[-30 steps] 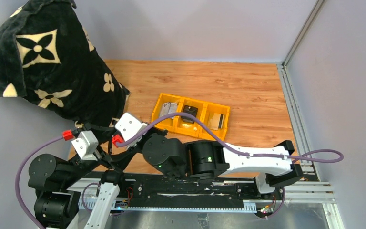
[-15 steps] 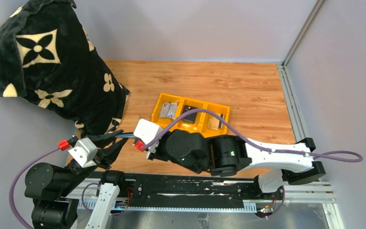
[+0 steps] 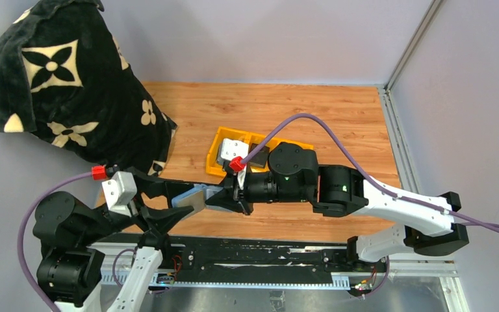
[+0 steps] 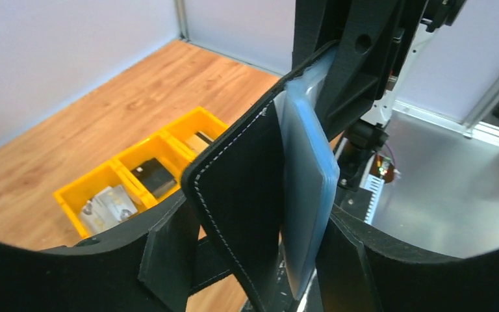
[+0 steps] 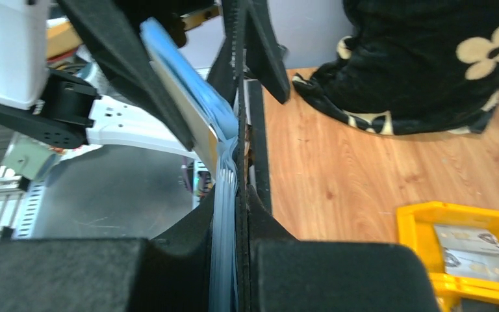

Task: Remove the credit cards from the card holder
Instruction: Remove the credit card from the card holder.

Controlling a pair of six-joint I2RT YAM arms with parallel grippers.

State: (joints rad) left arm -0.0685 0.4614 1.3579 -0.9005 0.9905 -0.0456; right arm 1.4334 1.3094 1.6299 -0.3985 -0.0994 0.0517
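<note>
Above the near edge of the table (image 3: 338, 110), at 7 o'clock from the yellow bin (image 3: 212, 156), my two claws meet on one object.

Step in hand: extraction of the credit cards (image 4: 308, 188) from the card holder (image 4: 240, 195). The holder is off the table, standing edge-up. Its stitched black leaf is splayed away from the bluish-grey card stack beside it.

My left claw (image 3: 188, 203) is closing around the holder, not yet clamped on it. My right claw (image 3: 216, 197) is pinched tight on the top edge of the stack. Whether it also catches a holder leaf I cannot tell.

Pose: the left forearm reaches toward 3 o'clock. The right arm stretches high above the table toward 9 o'clock, and the wrists face each other.

Next move, in my judgement: close the left claw on the holder and let go with the right claw.
</note>
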